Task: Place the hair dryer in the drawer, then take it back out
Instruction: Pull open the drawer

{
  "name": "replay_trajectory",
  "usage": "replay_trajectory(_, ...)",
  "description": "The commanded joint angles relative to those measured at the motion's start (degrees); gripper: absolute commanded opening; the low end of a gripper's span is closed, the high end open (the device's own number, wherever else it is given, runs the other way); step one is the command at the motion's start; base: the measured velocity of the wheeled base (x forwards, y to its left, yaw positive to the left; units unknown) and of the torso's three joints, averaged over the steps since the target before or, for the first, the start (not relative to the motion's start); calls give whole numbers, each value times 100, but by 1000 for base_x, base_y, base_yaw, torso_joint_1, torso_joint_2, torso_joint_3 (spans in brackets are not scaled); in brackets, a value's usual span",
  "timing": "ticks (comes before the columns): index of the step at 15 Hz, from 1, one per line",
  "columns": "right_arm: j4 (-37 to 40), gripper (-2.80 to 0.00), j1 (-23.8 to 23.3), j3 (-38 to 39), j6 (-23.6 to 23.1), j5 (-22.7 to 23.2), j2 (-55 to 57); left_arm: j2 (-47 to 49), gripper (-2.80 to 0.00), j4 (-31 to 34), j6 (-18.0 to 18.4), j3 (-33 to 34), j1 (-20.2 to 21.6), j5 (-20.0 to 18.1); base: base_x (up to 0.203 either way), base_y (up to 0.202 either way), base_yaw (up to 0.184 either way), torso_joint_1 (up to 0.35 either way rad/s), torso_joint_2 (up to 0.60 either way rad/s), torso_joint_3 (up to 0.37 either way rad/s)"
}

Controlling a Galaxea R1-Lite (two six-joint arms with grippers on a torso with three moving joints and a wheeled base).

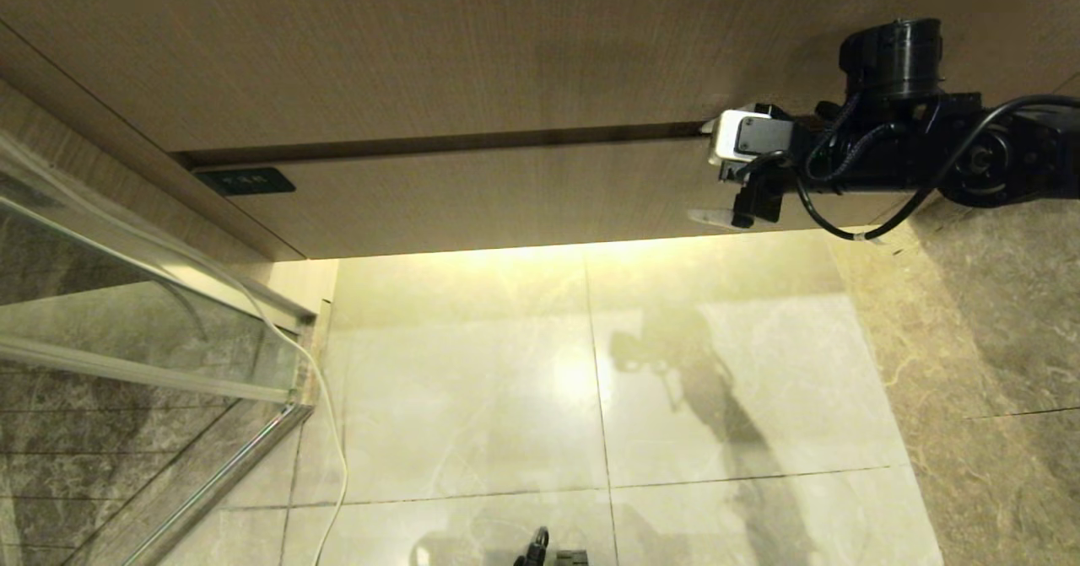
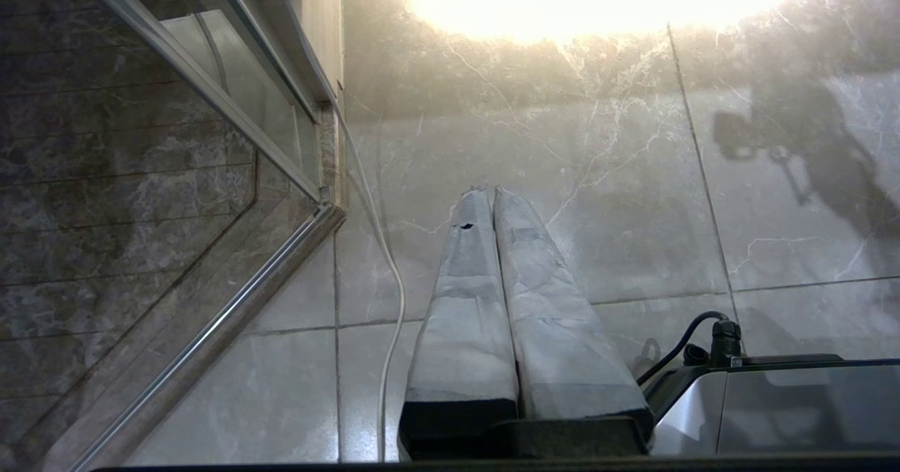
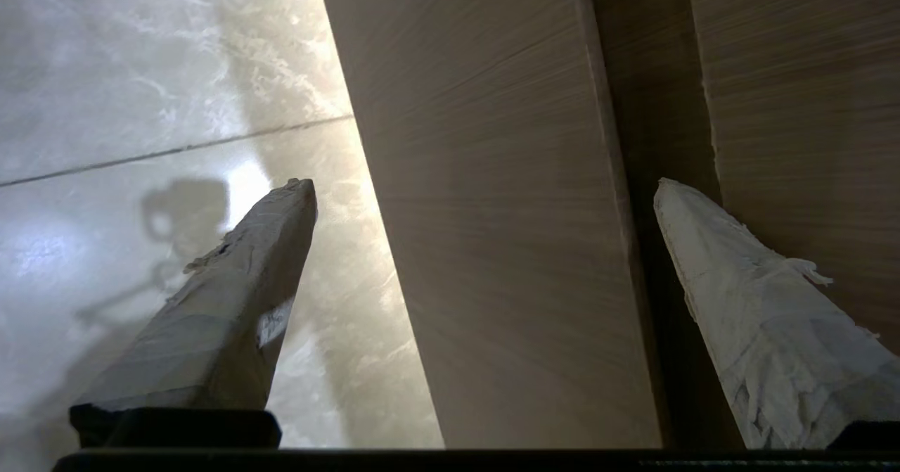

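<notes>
From my head, the drawer (image 1: 506, 199) is closed, its wood-grain front running beneath the plain upper panel (image 1: 422, 43), with the small dark label (image 1: 245, 181) at its left end. My right claw (image 1: 707, 174) reaches in from the right and sits at the drawer's right end, one finger at the dark gap along the drawer's top edge, the other down near its lower edge, fingers spread and holding nothing. Below the drawer lies the marble floor (image 1: 472, 380), with a glass door (image 1: 126, 330) to the drawer's left and a white cord (image 1: 333, 431) trailing along it. I cannot see the hair dryer anywhere. From my left wrist, my left claw (image 2: 490, 192) hangs over the floor well below the drawer, its taped fingers pressed together, empty, the cord just beside it. From my right wrist, the spread fingers (image 3: 239, 303) straddle the drawer front (image 3: 492, 212): one over the floor, the other against the gap above the drawer.
</notes>
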Motion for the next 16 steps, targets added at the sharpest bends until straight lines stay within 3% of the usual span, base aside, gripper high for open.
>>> replay_trajectory(1,-197,0,3,-42,-24,12,125,-2,-280,-2,-5,0,-1,-2,0,0,0,0,0,0)
replay_trajectory(16,-431,0,-85,-42,12,-32,472,-2,-280,-2,3,0,7,-2,0,0,0,0,0,0)
